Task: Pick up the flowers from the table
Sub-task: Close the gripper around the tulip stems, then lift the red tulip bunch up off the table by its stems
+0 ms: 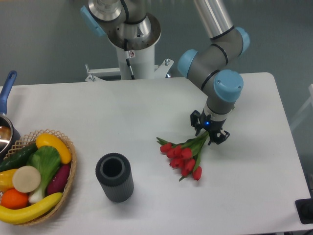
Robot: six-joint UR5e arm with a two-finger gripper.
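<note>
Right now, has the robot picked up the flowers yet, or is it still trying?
Not yet. Done: the gripper has reached the stem end of the flowers and sits low over it. In hand: its fingers stand on either side of the stems, but whether they have closed is too small to tell. Left: the red buds appear to lie on the white table, so the lift looks still to come.

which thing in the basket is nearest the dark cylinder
The purple eggplant, lying along the right edge of the basket: its long side faces the cylinder. The other produce sits farther left or back.
</note>
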